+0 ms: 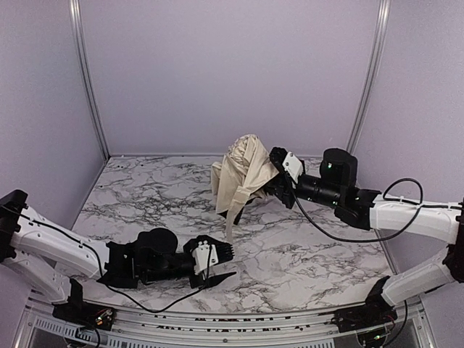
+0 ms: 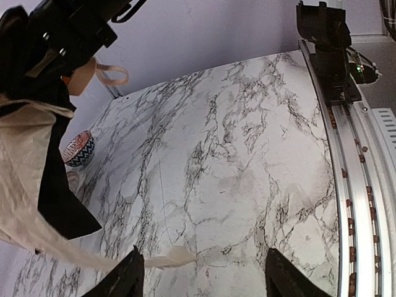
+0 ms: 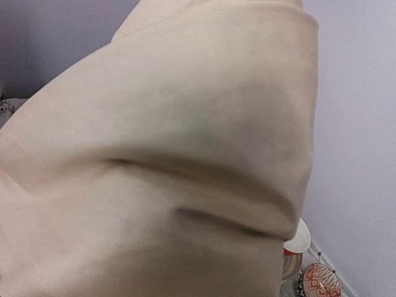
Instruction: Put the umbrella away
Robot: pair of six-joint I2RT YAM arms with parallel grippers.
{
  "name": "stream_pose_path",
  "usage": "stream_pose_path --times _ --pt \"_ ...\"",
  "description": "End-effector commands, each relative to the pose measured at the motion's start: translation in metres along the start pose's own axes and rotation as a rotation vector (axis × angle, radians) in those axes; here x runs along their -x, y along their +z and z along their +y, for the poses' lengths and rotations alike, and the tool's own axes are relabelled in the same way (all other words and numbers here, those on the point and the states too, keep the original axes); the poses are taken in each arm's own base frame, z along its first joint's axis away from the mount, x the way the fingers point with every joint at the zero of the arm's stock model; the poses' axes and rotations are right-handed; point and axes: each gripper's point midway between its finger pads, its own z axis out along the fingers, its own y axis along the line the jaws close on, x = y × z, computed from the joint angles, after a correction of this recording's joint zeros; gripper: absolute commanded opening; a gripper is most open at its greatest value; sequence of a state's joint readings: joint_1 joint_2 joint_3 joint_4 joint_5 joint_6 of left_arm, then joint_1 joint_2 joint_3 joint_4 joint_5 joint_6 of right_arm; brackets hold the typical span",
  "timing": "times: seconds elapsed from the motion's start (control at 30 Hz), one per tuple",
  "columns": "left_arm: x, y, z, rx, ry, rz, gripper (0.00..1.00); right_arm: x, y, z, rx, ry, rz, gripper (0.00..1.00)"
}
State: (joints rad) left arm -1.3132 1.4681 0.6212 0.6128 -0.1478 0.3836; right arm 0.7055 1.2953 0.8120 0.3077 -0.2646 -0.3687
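The umbrella is a bunch of wrinkled cream fabric held above the back of the marble table. My right gripper is pushed into its right side and shut on it. In the right wrist view the umbrella's fabric fills the picture and hides the fingers. A thin cream strap hangs down from the bundle. My left gripper lies low near the table's front, open. In the left wrist view the strap's tip hangs above the marble between the open fingers, with nothing gripped.
A red-and-blue patterned bowl stands by the far wall, behind the hanging fabric. It shows again as the bowl in the right wrist view, next to a white cup. A metal rail runs along the table's near edge.
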Motion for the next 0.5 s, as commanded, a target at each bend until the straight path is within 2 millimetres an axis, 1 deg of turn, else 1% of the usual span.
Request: stream_pose_path --times 0.0,0.1,0.13,0.17,0.2,0.23,0.3,0.33,0.37,0.4,0.43,0.47 --pt "0.017 -0.031 0.001 -0.036 0.035 -0.081 0.73 0.05 -0.017 0.016 0.052 -0.225 -0.188 0.0" --pt "0.027 -0.062 -0.016 -0.16 0.054 -0.175 0.75 0.055 -0.025 0.024 0.078 -0.317 -0.218 0.0" --pt "0.029 -0.071 -0.017 -0.184 0.05 -0.205 0.75 0.057 -0.027 0.026 0.092 -0.341 -0.227 0.0" --pt "0.033 -0.08 -0.016 -0.199 0.04 -0.236 0.75 0.059 -0.028 0.029 0.105 -0.358 -0.232 0.0" --pt "0.036 -0.087 -0.009 -0.198 0.024 -0.263 0.75 0.062 -0.029 0.029 0.106 -0.364 -0.237 0.0" --pt "0.04 -0.089 -0.002 -0.19 0.002 -0.282 0.75 0.065 -0.029 0.027 0.103 -0.362 -0.24 0.0" --pt "0.045 -0.083 0.013 -0.152 -0.049 -0.288 0.75 0.07 -0.027 0.023 0.093 -0.353 -0.236 0.0" --pt "0.048 -0.077 0.017 -0.143 -0.073 -0.284 0.74 0.072 -0.026 0.022 0.088 -0.347 -0.232 0.0" --pt "0.052 -0.07 0.018 -0.149 -0.092 -0.284 0.72 0.074 -0.026 0.021 0.083 -0.345 -0.233 0.0" --pt "0.057 -0.063 0.019 -0.157 -0.106 -0.293 0.67 0.075 -0.025 0.021 0.082 -0.346 -0.231 0.0" --pt "0.062 -0.057 0.021 -0.151 -0.123 -0.309 0.63 0.076 -0.025 0.021 0.083 -0.349 -0.234 0.0" --pt "0.068 -0.053 0.026 -0.132 -0.139 -0.335 0.61 0.076 -0.025 0.022 0.085 -0.349 -0.232 0.0"
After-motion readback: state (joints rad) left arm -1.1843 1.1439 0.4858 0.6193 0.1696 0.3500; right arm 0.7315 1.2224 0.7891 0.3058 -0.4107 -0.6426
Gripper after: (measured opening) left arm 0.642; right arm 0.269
